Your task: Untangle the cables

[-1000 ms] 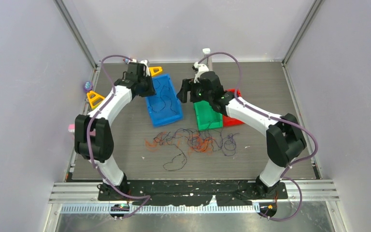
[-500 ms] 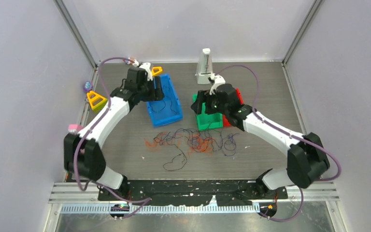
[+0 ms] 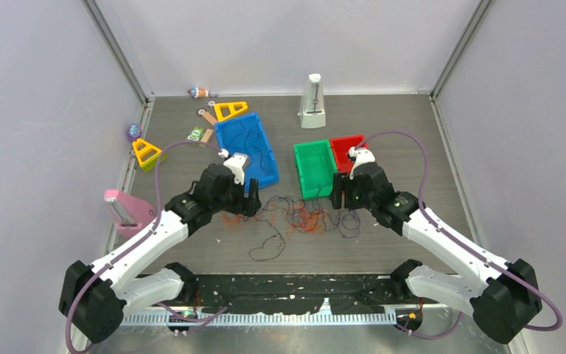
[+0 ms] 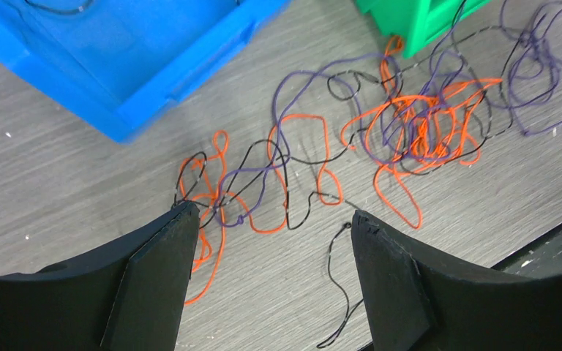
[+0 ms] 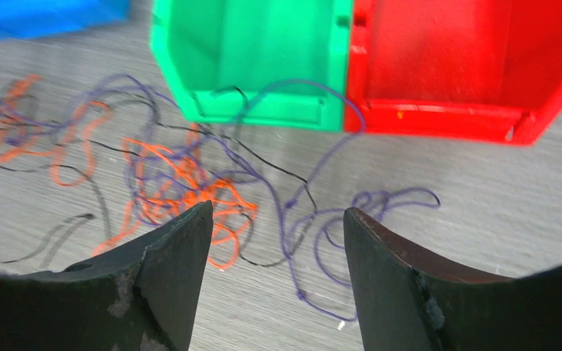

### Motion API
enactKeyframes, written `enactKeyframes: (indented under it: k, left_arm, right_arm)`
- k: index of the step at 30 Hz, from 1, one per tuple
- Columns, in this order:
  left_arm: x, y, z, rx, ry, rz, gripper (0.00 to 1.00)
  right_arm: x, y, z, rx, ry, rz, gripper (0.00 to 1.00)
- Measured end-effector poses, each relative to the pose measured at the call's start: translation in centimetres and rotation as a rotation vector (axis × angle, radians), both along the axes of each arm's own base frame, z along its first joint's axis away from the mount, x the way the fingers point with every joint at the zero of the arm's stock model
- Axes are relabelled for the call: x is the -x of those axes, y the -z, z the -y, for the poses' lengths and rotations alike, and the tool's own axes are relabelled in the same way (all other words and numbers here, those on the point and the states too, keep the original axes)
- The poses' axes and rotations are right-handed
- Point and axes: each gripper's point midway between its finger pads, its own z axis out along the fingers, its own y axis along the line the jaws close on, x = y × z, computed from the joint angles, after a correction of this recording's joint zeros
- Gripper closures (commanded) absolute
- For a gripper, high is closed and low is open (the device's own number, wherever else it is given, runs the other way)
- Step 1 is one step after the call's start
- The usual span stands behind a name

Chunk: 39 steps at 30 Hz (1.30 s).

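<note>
The cables (image 3: 304, 216) lie as a tangle of thin orange, purple and black strands on the grey table in front of the bins. Some black strands (image 3: 247, 140) lie inside the blue bin. My left gripper (image 3: 247, 203) hovers open over the tangle's left end, orange and black loops (image 4: 223, 197) showing just ahead of its fingertips (image 4: 271, 213). My right gripper (image 3: 343, 200) hovers open over the right end, with purple loops (image 5: 329, 234) on the table between its fingers (image 5: 276, 209). Neither gripper holds anything.
A blue bin (image 3: 267, 174), a green bin (image 3: 299, 166) and a red bin (image 3: 343, 141) stand behind the tangle. Further back are a white metronome-like object (image 3: 313, 96) and yellow triangles (image 3: 230, 110). A pink object (image 3: 121, 210) sits at the left edge.
Both arms have swung from over the bins at the back down to the tangle. The left gripper has opened. The right gripper's jaws have narrowed a little.
</note>
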Motion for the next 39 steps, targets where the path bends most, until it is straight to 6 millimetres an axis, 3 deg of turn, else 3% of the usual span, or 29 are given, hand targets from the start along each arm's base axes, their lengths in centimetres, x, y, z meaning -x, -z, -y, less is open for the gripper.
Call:
enactKeyframes:
  k: [5,10,12,13,15,17,20,23,29,31,32,34,37,39]
  left_arm:
    - [0.8,1.7,-0.2,-0.009,0.001,-0.044,0.24]
    - [0.7,2.8,0.7,0.007,0.011,-0.089,0.26]
    - [0.7,3.5,1.0,0.006,0.014,-0.116,0.27]
    - [0.8,3.7,1.1,0.009,0.013,-0.126,0.27]
    - [0.8,4.0,1.3,0.014,0.015,-0.14,0.28]
    - [0.9,4.0,1.4,0.018,0.021,-0.143,0.28]
    - [0.9,3.7,1.7,0.029,0.038,-0.142,0.28]
    - [1.0,3.3,2.0,0.036,0.066,-0.134,0.28]
    - [1.0,1.5,3.2,0.071,0.153,-0.075,0.27]
    - [0.8,0.4,4.0,0.094,0.186,-0.042,0.25]
    - [0.7,-0.2,4.5,0.105,0.205,-0.027,0.24]
    - [0.3,-1.7,5.6,0.125,0.241,0.01,0.23]
    - [-0.6,-3.5,7.8,0.147,0.288,0.049,0.19]
    - [-0.9,-4.2,9.6,0.15,0.322,0.059,0.16]
  right_arm:
    - [1.1,4.6,1.9,0.118,0.042,-0.111,0.38]
    - [1.9,7.4,2.6,0.174,0.056,-0.191,0.55]
    - [2.3,8.4,2.6,0.18,0.053,-0.221,0.67]
    - [2.5,8.7,2.6,0.181,0.049,-0.229,0.8]
    - [2.8,9.1,2.5,0.178,0.039,-0.249,0.93]
    - [2.9,9.1,2.3,0.169,0.03,-0.254,0.94]
    - [3.1,8.6,2.1,0.157,0.021,-0.254,0.95]
    - [3.4,6.6,1.9,0.13,0.001,-0.24,0.95]
    - [3.5,-2.3,-0.5,0.004,-0.111,-0.149,0.95]
    - [3.7,-4.8,-1.0,-0.027,-0.144,-0.121,0.78]
    - [3.9,-5.9,-1.0,-0.04,-0.156,-0.106,0.56]
    - [4.2,-7.6,-0.9,-0.052,-0.16,-0.083,0.28]
    - [4.2,-8.3,0.0,-0.026,-0.138,-0.061,0.19]
    - [4.1,-7.1,0.9,0.016,-0.102,-0.078,0.17]
